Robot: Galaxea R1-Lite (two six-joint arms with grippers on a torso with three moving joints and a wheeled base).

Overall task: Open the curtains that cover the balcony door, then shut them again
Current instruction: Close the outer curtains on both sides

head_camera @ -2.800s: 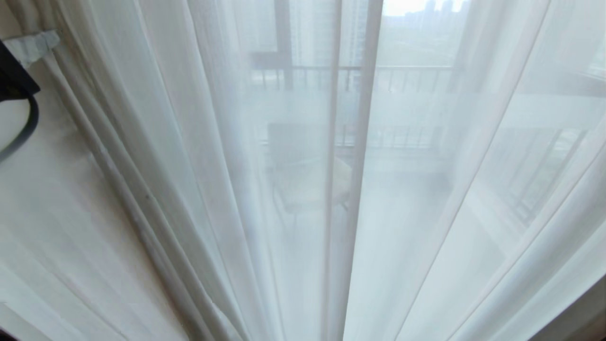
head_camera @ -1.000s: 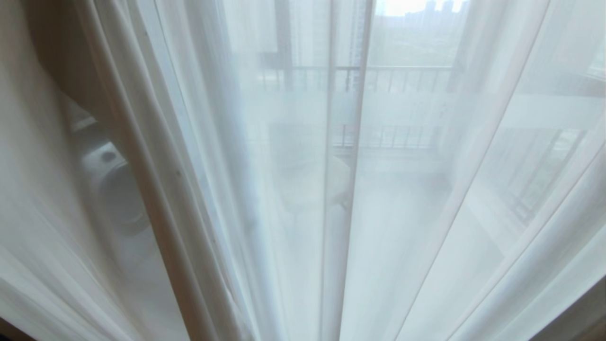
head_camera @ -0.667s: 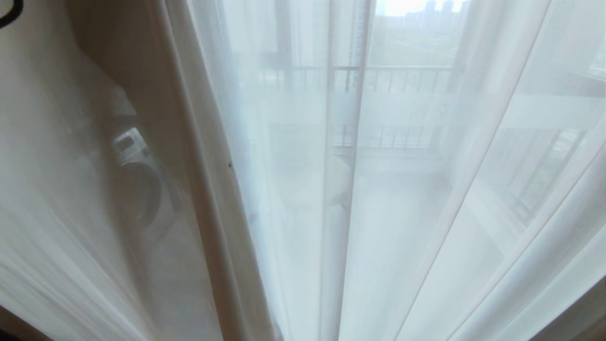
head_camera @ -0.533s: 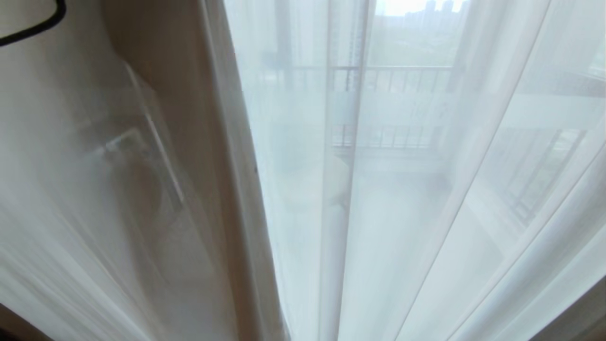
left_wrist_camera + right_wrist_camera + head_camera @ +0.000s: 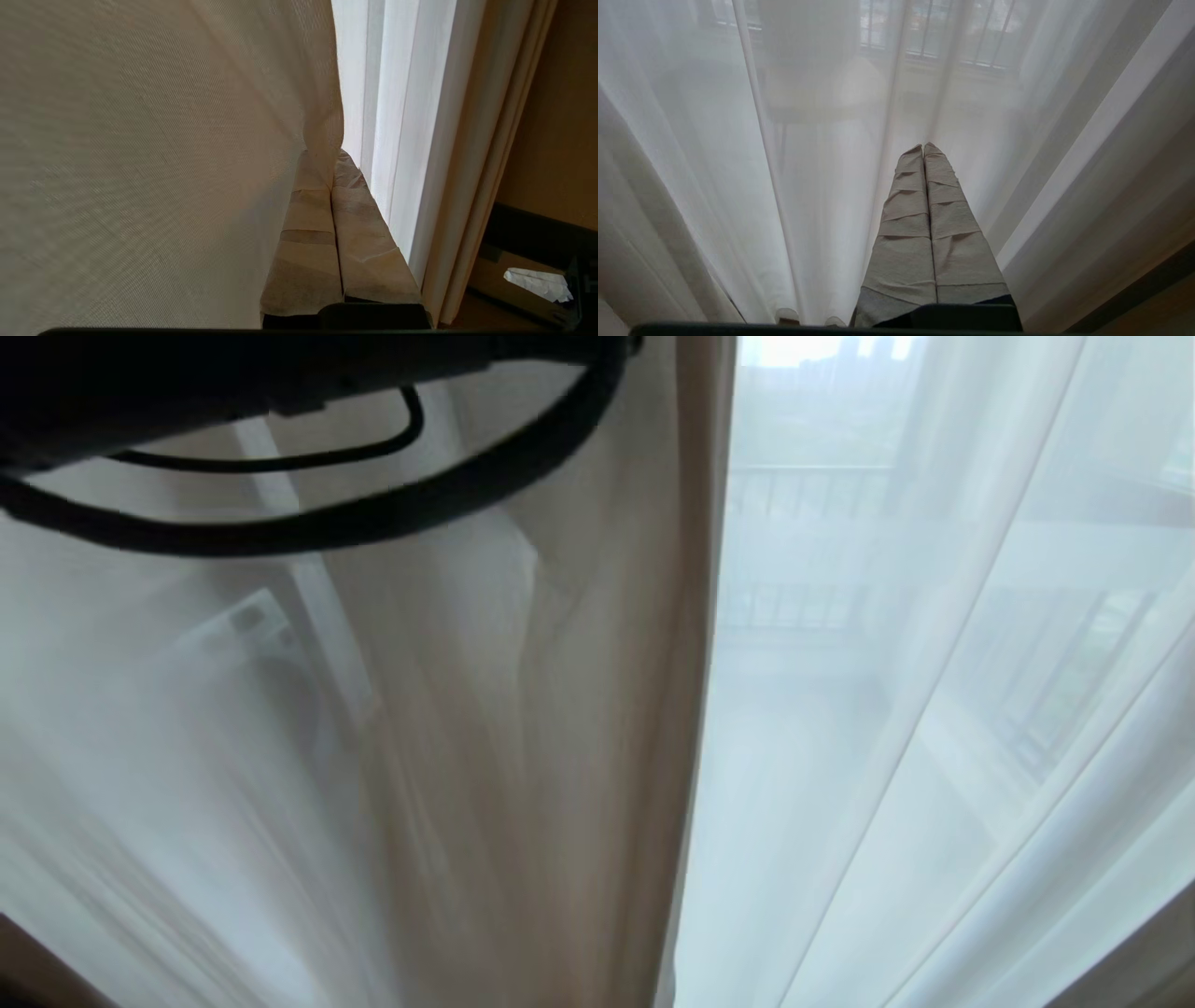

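The curtains fill every view. My left gripper (image 5: 332, 154) is shut, with a fold of the thin sheer curtain (image 5: 140, 163) pinched between its taped fingertips. In the head view that sheer panel (image 5: 523, 728) is pulled taut, and its edge stands just right of the middle. My left arm (image 5: 280, 373) crosses the top of that view with its black cables. More white sheer (image 5: 934, 709) hangs to the right. The balcony door is hidden behind the fabric; only a railing (image 5: 803, 476) shows faintly through. My right gripper (image 5: 923, 147) is shut on nothing, pointing at the sheer (image 5: 808, 163).
In the left wrist view a heavier beige drape (image 5: 490, 140) hangs beside a brown wall (image 5: 560, 116), with my black right arm below. A pale appliance shape (image 5: 261, 625) shows through the sheer at the left of the head view.
The sheer panel's edge has swept from the left of the head view to just right of the middle. My left arm has come in across the top.
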